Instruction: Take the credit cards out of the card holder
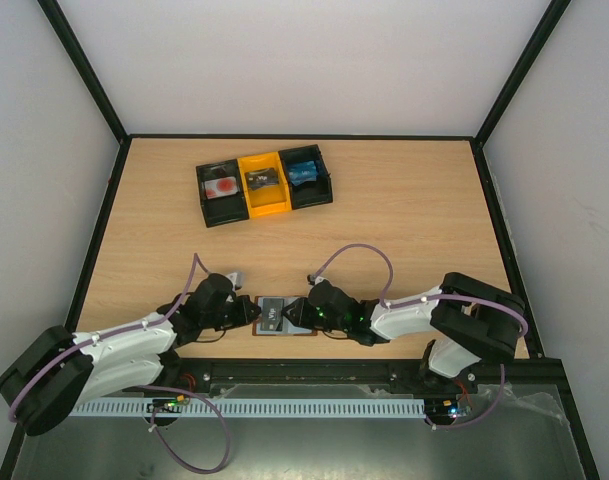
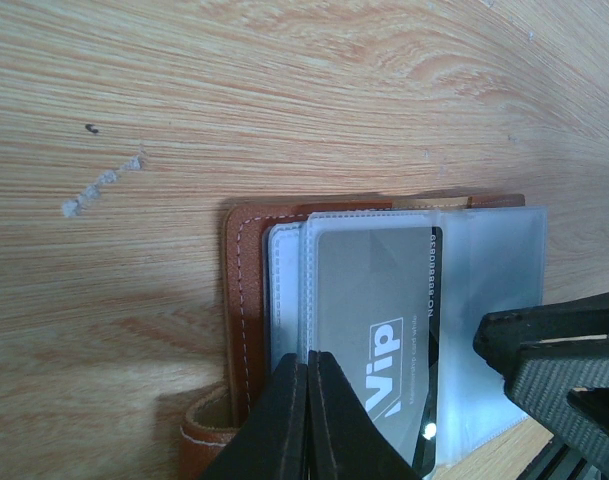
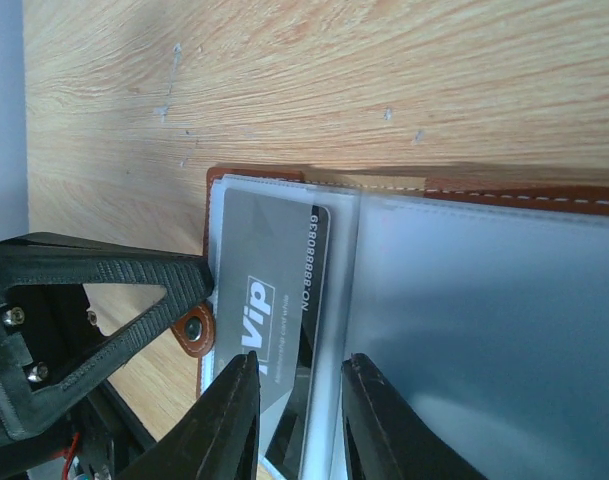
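We find the small reddish-brown leather bifold card holder (image 1: 274, 317) lying open on the pale wooden table (image 1: 404, 240), close to its near edge and directly between the two arms. Well apart from it, toward the far side, sits the black-and-yellow three-bin plastic tray (image 1: 269, 208). From the left wrist we see white stitching along the card holder's border, frosted clear plastic sleeves (image 2: 484, 270) fanned over it, and a small brown leather tab (image 2: 199, 435) at one side. A thin grey rectangular plastic card (image 2: 374, 320), with a white "Vip" mark and a row of digits along one long edge, lies in the top sleeve. The left gripper (image 2: 306, 360) has its black fingers pressed together at that sleeve's edge; we cannot tell whether a sleeve is pinched between them. The right gripper (image 3: 304, 360) has its fingers apart, with the card's long edge and a sleeve edge showing in the gap; we cannot tell whether they touch either one
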Controlling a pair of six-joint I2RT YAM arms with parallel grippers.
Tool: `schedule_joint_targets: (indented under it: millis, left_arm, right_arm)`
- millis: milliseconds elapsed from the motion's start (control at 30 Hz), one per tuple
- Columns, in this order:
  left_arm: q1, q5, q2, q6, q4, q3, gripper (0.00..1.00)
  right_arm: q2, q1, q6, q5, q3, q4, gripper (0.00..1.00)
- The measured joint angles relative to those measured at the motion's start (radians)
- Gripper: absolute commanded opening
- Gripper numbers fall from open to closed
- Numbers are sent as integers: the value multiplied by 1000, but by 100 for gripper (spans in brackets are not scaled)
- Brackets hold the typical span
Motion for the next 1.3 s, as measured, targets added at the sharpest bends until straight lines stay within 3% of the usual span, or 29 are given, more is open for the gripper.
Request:
schedule_joint_targets:
  millis: [700, 1300]
  left_arm:
    - [0, 3, -18, -2, 11, -19, 3]
    - [-2, 4, 8, -8, 52, -23, 2]
  right_arm:
    - [113, 0, 4, 6, -14, 172, 25]
    - [124, 0, 15, 24, -19, 197, 20]
